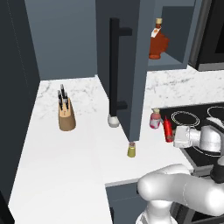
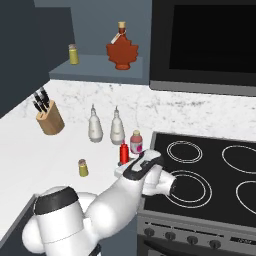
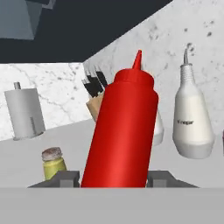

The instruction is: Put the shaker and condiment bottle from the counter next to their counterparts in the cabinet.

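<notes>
The red condiment bottle (image 3: 120,135) is between my gripper's (image 3: 113,178) two fingertips, which press its lower sides. It is held above the white counter (image 1: 65,153) beside the stove edge, where the gripper (image 1: 172,136) (image 2: 126,164) reaches the bottle (image 1: 168,130) (image 2: 124,152) from the stove side. The small yellow shaker (image 1: 131,151) (image 2: 83,167) (image 3: 54,162) stands apart to the left, near the counter's front. Above, the cabinet (image 1: 127,65) is open, with its shelf (image 2: 100,65) holding a maple-leaf bottle (image 2: 121,52) and a yellow shaker (image 2: 73,54).
A pink jar (image 2: 136,142) stands just behind the red bottle. Two white bottles (image 2: 95,127) (image 2: 117,129) and a knife block (image 2: 50,120) stand farther back. The black stove (image 2: 210,170) lies to the right. The open cabinet door hangs over the counter with its long black handle (image 1: 114,65).
</notes>
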